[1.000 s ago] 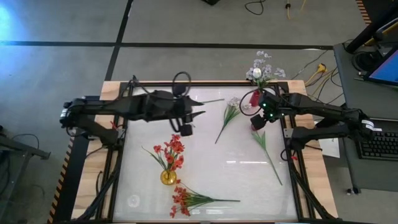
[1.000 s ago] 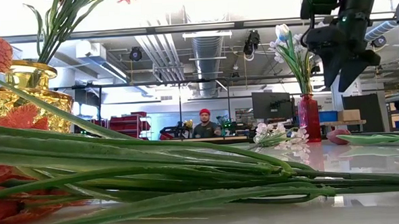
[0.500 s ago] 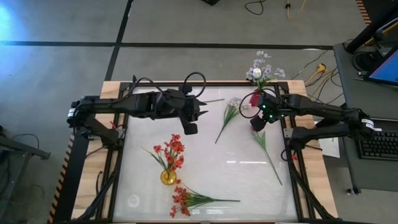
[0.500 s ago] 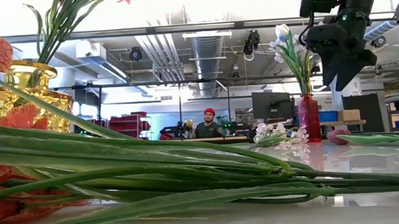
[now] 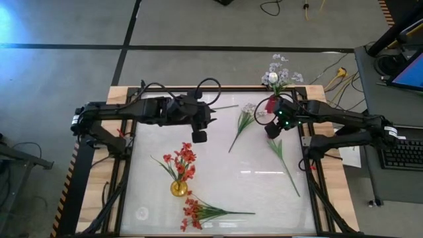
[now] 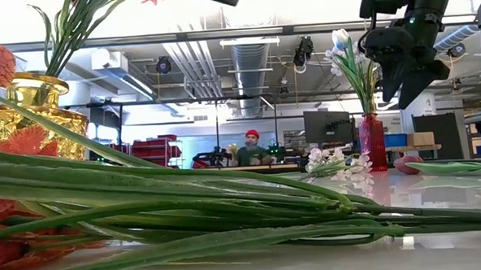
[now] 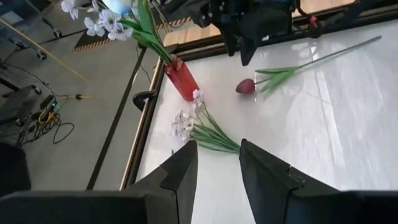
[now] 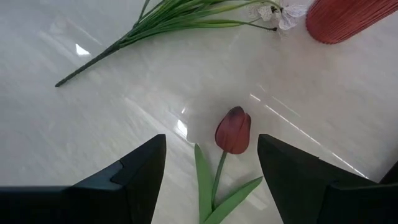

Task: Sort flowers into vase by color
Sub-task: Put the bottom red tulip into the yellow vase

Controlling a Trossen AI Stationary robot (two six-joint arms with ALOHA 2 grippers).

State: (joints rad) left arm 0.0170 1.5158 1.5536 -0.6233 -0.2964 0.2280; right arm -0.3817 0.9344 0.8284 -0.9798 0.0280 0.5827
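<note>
right gripper: the right gripper (image 8: 211, 168) hangs above the table with its fingers well apart and nothing between them. The maroon tulip (image 8: 233, 130) lies flat on the white tabletop (image 8: 93, 124), bud just ahead of the gap between the two fingertips, stem running back between them.

left gripper: the left gripper (image 7: 217, 165) hovers further off with fingers a little apart, holding nothing. The white spray (image 7: 189, 121) lies on the table just beyond its fingertips.

red vase: the red vase (image 7: 182, 79) stands beyond the white spray from the left fingers and off to one side of the right fingers, close to the tulip bud. It already holds pale blossoms and a white bud.

gold vase: the gold vase (image 5: 178, 188) with red-orange flowers in it is well apart from both grippers. One more red-orange spray (image 5: 198, 213) lies flat near it.

risk 1: my guess is a straight drop closes on the soft bud rather than the stem, so it squashes or slips out.

risk 2: red vase sits close to the right fingers, so a wide swing could knock it over, flowers and all.

risk 3: both arms work near the same corner, so they could clash.

risk 4: the thin stem lies flat, so fingertips may scrape the table and miss it.
</note>
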